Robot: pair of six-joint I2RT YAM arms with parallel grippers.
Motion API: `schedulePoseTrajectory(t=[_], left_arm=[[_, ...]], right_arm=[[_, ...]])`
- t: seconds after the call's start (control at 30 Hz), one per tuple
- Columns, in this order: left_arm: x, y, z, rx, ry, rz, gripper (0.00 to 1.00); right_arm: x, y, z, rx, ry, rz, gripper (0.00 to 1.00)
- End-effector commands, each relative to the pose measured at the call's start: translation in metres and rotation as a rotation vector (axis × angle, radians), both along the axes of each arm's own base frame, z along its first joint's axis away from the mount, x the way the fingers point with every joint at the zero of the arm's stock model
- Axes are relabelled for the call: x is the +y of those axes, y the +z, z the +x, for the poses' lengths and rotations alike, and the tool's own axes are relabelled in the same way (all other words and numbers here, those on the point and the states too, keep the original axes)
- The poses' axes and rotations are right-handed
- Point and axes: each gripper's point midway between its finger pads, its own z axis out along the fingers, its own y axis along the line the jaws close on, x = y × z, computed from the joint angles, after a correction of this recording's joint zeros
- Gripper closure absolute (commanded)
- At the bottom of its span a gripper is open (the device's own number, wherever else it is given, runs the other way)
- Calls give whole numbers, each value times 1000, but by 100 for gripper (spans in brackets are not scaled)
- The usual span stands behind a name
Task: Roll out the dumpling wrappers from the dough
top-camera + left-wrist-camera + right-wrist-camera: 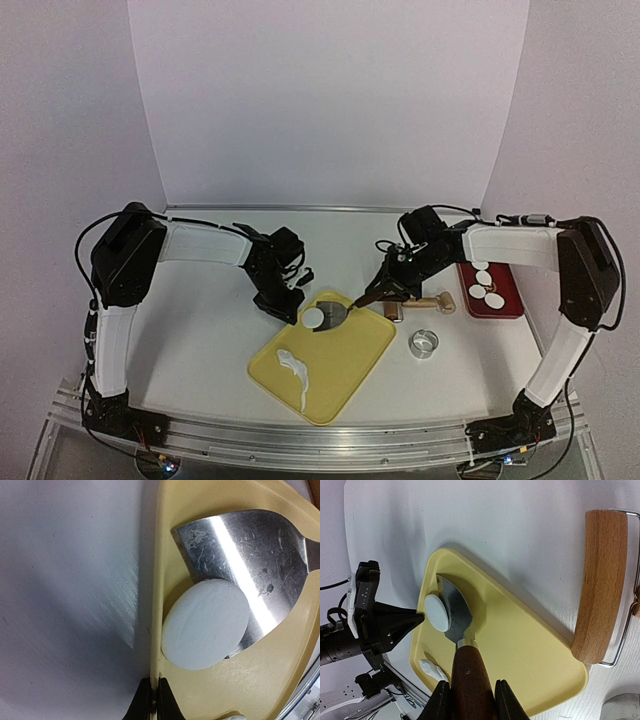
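One round white dumpling wrapper (314, 318) lies at the far corner of the yellow tray (345, 375). Its edge rests on the metal blade (250, 555) of a spatula. My right gripper (472, 686) is shut on the spatula's brown wooden handle (470, 670). The blade (456, 611) reaches partly under the wrapper (436, 612). My left gripper (154, 700) is shut on the yellow tray's rim (156, 605), right beside the wrapper (205, 625). An irregular white dough scrap (296, 372) lies near the tray's front. Several more wrappers (484, 283) lie on a red tray (510, 292) at the right.
A wooden roller with a wire frame (432, 303) lies on the table right of the yellow tray, seen also in the right wrist view (600, 585). A metal ring cutter (423, 344) stands in front of it. White walls close the back and sides.
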Motion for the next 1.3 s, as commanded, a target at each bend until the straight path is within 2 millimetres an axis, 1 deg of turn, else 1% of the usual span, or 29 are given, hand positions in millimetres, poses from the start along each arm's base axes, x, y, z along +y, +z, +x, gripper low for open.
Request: schedulePoseTrajectory(t=[0.0, 0.33, 0.53, 0.73, 0.9, 1.03, 1.1, 1.2, 1.27], left_arm=[[1, 2, -4, 7, 21, 4, 100], [2, 0, -10, 48, 53, 1, 100], [-2, -1, -14, 93, 81, -22, 100], [-2, 1, -15, 120, 134, -20, 100], [-2, 3, -16, 145, 190, -36, 100], [4, 8, -13, 157, 227, -48, 100], [10, 16, -9, 149, 253, -61, 95], [18, 30, -4, 127, 274, -87, 80], [20, 43, -2, 111, 273, -113, 72]], right_arm=[[-42, -73, -29, 132, -77, -242, 100], [-28, -86, -32, 133, -120, -114, 100], [-19, -88, -27, 101, -168, -41, 100], [-9, -91, -27, 99, -200, 16, 100], [-1, -83, -24, 93, -241, 95, 100], [2, -72, -24, 75, -232, 136, 100], [3, -66, -25, 57, -219, 153, 100], [5, -52, -25, 23, -185, 181, 100], [5, -42, -23, 7, -172, 203, 100]])
